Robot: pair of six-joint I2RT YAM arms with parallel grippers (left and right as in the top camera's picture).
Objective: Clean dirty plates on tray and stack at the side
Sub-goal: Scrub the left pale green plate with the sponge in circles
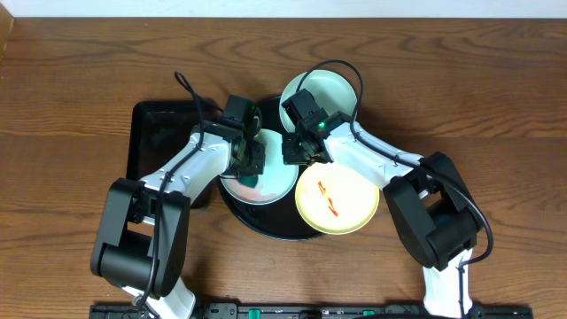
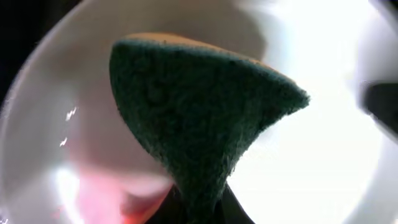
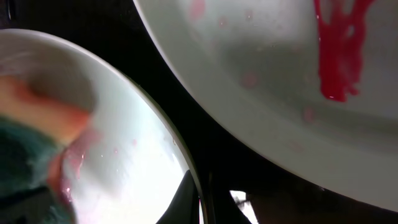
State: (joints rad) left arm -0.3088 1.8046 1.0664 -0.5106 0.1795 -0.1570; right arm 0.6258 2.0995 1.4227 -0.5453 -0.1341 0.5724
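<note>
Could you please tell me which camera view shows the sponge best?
Left wrist: the sponge fills the frame, green with an orange edge, a plate behind it. Overhead shows only a green sliver under the left gripper; right wrist, a blurred corner.

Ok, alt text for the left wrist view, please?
A dark green sponge, pinched at the bottom by the left gripper, fills the frame over a pale plate. A pinkish-red smear shows on the plate at lower left.
</note>
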